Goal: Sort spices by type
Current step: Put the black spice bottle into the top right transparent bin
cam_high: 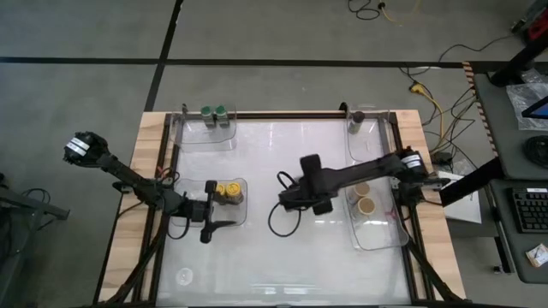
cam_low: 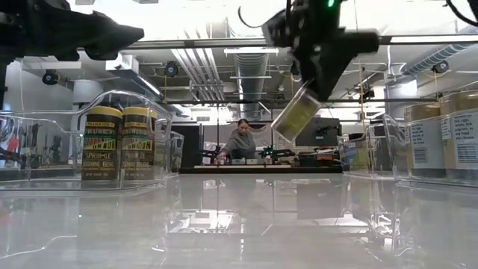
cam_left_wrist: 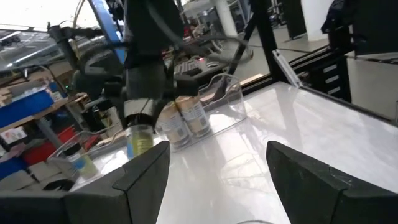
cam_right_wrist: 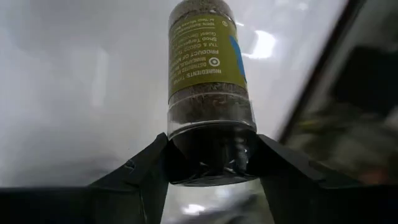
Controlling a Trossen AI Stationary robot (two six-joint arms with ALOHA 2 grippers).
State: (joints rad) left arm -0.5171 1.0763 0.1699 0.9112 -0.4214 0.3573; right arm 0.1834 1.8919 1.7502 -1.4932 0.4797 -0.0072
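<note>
In the high view, two jars (cam_high: pixel 214 112) sit in a tray (cam_high: pixel 208 135) at upper left, two more (cam_high: pixel 227 190) in a tray (cam_high: pixel 241 214) left of centre, and others (cam_high: pixel 366 199) in a tray (cam_high: pixel 377 236) at right.

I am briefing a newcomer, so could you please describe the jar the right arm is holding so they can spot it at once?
Find the right gripper above the middle of the white table. Clamped in it is a clear spice jar with an olive-green label, tilted in mid-air. Every other jar stands in a clear tray.
</note>
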